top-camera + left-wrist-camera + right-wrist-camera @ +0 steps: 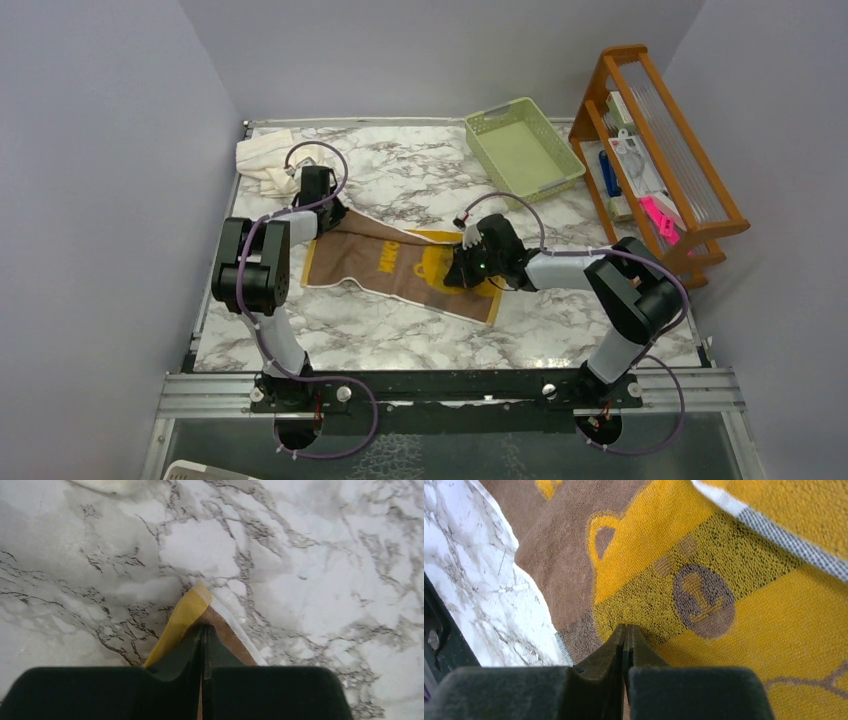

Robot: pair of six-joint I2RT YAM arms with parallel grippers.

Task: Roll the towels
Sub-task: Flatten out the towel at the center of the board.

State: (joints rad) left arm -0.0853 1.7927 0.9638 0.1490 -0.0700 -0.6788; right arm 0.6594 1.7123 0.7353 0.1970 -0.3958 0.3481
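Observation:
A brown-and-mustard patterned towel (385, 265) lies spread on the marble table, partly folded. My left gripper (325, 212) is shut on its far left corner. In the left wrist view the gripper (203, 630) pinches that corner (192, 607), yellow on one face and brown on the other. My right gripper (462, 270) is low over the towel's right part. In the right wrist view the gripper (626, 629) is shut with its tips on the yellow-and-brown cloth (704, 595), and a sliver of cloth shows between the fingers. A crumpled cream-white towel (265, 158) lies at the far left.
A pale green plastic basket (522, 148) stands at the back right of the table. A wooden rack (660, 160) with small items stands beyond the right edge. Grey walls close in on the left, back and right.

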